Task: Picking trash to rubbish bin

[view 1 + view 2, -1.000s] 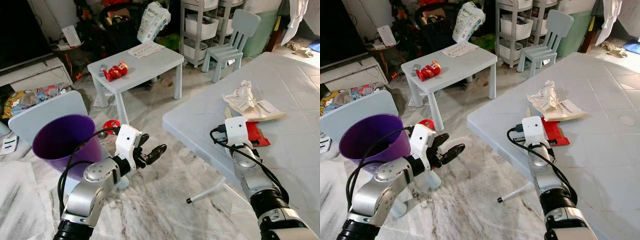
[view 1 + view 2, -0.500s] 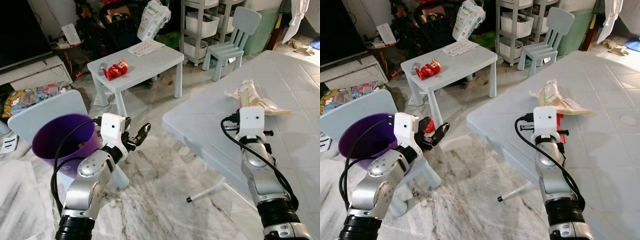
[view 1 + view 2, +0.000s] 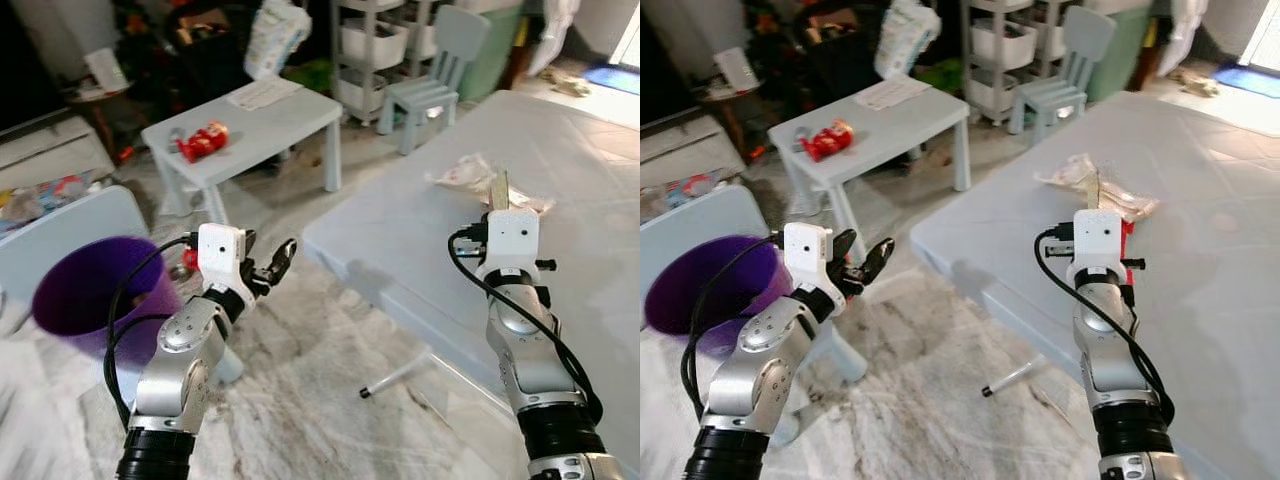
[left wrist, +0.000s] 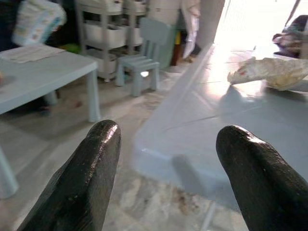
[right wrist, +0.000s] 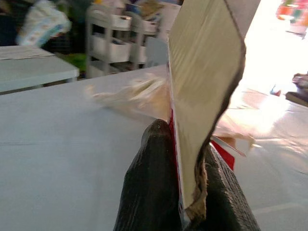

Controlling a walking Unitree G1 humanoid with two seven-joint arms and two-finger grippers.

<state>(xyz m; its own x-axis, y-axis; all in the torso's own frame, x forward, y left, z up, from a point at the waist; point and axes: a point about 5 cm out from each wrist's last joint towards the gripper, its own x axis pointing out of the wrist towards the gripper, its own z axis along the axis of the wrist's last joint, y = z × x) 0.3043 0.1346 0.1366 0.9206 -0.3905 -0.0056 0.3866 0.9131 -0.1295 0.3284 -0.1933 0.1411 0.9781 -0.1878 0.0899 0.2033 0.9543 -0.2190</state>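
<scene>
My right gripper (image 5: 185, 142) is shut on a flat piece of cardboard packaging (image 3: 499, 190) with a red printed side (image 3: 1127, 232). It holds the piece edge-up just above the big pale table (image 3: 400, 230). A crumpled clear wrapper (image 3: 462, 172) lies on the table just beyond it. The purple rubbish bin (image 3: 75, 290) stands on a seat at the left. My left gripper (image 4: 168, 134) hangs open and empty in the air between the bin and the table, fingers (image 3: 283, 255) pointing toward the table.
A small grey table (image 3: 270, 120) with a red toy (image 3: 203, 140) stands behind. A child's chair (image 3: 430, 80) and shelves are further back. A black-tipped table foot rests on the marble floor by the big table's edge. A pale blue chair back (image 3: 60, 215) rises behind the bin.
The camera has shifted. My right gripper has raised the cardboard piece from lying flat to standing on edge; the wrapper slid off it. My left gripper has turned and risen a little.
</scene>
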